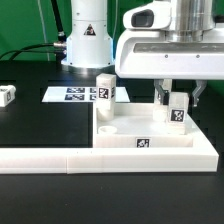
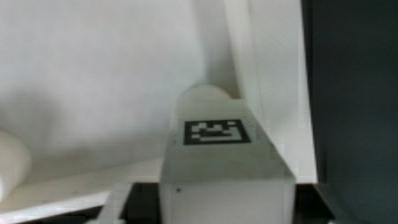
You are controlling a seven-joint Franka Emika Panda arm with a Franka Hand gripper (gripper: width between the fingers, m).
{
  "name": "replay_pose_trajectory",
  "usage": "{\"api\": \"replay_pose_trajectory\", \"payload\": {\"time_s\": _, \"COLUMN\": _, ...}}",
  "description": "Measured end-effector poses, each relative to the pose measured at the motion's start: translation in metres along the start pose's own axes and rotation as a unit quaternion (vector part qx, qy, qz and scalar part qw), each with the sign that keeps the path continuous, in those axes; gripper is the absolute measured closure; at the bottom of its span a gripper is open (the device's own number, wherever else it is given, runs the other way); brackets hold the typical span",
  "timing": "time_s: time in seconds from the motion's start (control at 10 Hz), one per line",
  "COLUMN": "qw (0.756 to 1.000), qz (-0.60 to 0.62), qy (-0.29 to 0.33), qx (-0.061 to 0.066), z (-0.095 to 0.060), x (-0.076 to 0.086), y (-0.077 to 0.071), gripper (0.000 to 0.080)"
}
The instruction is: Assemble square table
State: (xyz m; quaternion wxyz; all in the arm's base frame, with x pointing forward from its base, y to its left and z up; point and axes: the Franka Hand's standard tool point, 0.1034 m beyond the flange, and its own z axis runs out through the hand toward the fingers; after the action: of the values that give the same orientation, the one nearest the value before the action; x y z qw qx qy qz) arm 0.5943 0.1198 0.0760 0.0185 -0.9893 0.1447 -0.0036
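A white block leg (image 1: 178,112) (image 2: 217,150) is gripped upright by the pincer (image 1: 179,97) at the 3 o'clock end of the square tabletop (image 1: 150,138). Another leg (image 1: 105,88) is seen standing at the tabletop's 10 o'clock, on the tabletop itself.

Exterior view: bright, even overhead light; white tabletop (image 1: 150,140) nearly overexposed against the black table (image 1: 40,125); soft shadows; wrist view: low-resolution, blurred throughout, dim at edges.

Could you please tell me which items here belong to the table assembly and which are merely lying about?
Job:
tabletop
leg in the gripper
standing leg
loose leg

Lying about:
marker board
border bar
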Motion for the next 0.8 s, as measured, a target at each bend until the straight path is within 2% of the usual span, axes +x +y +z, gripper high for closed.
{"api": "replay_pose_trajectory", "payload": {"time_s": 0.3, "qw": 0.995, "qz": 0.102, "qy": 0.005, "qx": -0.007, "z": -0.001, "x": 0.005, "y": 0.01, "gripper": 0.0507}}
{"api": "replay_pose_trajectory", "payload": {"time_s": 0.4, "qw": 0.99, "qz": 0.141, "qy": 0.007, "qx": -0.015, "z": -0.001, "x": 0.007, "y": 0.016, "gripper": 0.0505}}
{"api": "replay_pose_trajectory", "payload": {"time_s": 0.6, "qw": 0.987, "qz": 0.161, "qy": 0.008, "qx": -0.021, "z": -0.002, "x": 0.008, "y": 0.021, "gripper": 0.0504}}
{"api": "replay_pose_trajectory", "payload": {"time_s": 0.7, "qw": 0.988, "qz": 0.156, "qy": 0.008, "qx": -0.02, "z": -0.003, "x": 0.007, "y": 0.02, "gripper": 0.0429}}
{"api": "replay_pose_trajectory", "payload": {"time_s": 0.8, "qw": 0.991, "qz": 0.133, "qy": 0.007, "qx": -0.018, "z": -0.006, "x": 0.005, "y": 0.019, "gripper": 0.029}}
